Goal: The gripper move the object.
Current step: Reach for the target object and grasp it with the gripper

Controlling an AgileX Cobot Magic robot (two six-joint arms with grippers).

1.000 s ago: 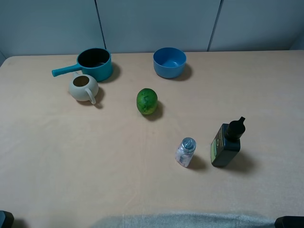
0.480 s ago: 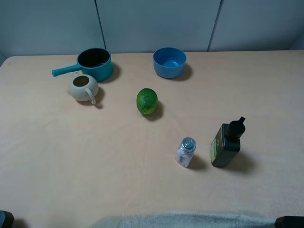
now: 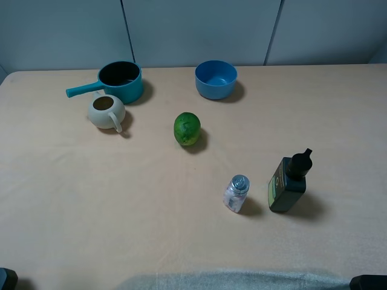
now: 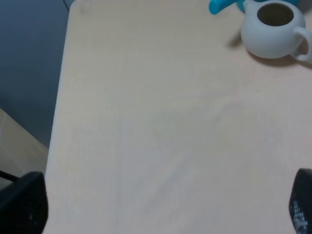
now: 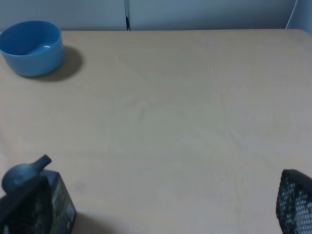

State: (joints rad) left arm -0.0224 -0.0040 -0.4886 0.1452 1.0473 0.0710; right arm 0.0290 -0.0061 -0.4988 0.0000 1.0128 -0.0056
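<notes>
The small round green fruit [image 3: 187, 128] lies alone near the middle of the table, seen only in the exterior high view. Both arms sit back at the near table edge. Only dark bits of them show at the bottom corners there, left [image 3: 6, 279] and right [image 3: 367, 282]. In the left wrist view my left gripper [image 4: 163, 209] is open and empty, its fingertips [image 4: 22, 202] at the frame's sides. In the right wrist view my right gripper [image 5: 161, 209] is open and empty, fingertips [image 5: 295, 202] wide apart. Neither wrist view shows the fruit.
A teal saucepan [image 3: 120, 81] and a cream jug [image 3: 106, 111] stand at the far left; the jug shows in the left wrist view [image 4: 273, 29]. A blue bowl [image 3: 216, 79] stands behind the fruit. A glass shaker [image 3: 236, 193] and a dark green bottle [image 3: 289, 181] stand at the near right.
</notes>
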